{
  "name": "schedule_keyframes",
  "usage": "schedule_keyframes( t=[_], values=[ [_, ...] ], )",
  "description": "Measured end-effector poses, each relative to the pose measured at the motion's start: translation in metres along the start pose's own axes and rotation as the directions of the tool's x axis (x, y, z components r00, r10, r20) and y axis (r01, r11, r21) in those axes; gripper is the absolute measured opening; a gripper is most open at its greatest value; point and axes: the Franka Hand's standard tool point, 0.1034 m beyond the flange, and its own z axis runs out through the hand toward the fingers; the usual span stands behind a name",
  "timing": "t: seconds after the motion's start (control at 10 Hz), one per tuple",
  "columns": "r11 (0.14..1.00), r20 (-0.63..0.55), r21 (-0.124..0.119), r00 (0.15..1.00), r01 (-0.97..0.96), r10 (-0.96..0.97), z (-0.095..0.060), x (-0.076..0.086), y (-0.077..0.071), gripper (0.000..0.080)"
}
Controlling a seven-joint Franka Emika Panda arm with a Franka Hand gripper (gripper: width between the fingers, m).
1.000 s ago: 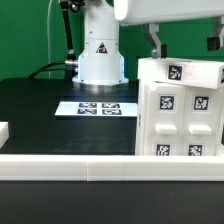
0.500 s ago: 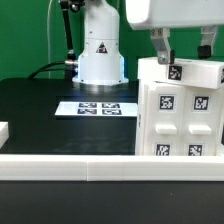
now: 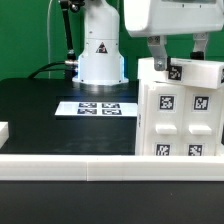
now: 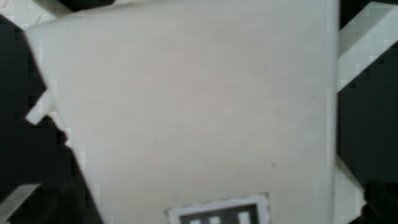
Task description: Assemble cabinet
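Observation:
The cabinet is a large white box at the exterior view's right, and its front face carries two tall panels with four tags in all. Another tag sits on its top. My gripper hangs just above the cabinet's top with its two fingers spread apart and nothing held between them. In the wrist view the cabinet's plain white top fills the picture, with a tag at its edge. My fingertips show at the lower corners there.
The marker board lies on the black table in front of the robot base. A white rail runs along the table's front. A white piece sticks in at the exterior view's left edge.
My gripper has moved toward the exterior view's left and come down a little, closer to the cabinet's top. The cabinet has not moved.

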Motion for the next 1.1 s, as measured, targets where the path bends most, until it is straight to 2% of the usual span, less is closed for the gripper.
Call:
schedule_keyframes(
  t=[0.1,0.3,0.7,1.1],
  values=[
    [1.000,0.000,0.000,1.000,-0.010,0.010,0.0000,-0.0003,0.0004,0.0797],
    [1.000,-0.002,-0.003,1.000,-0.019,0.019,-0.0002,-0.0006,0.0017,0.0553],
    [0.997,-0.002,-0.003,0.997,-0.078,0.078,-0.0001,-0.0010,0.0020,0.0557],
    [0.932,-0.004,-0.001,0.932,-0.362,0.362,0.0000,-0.0008,0.0019,0.0557]
  ],
)
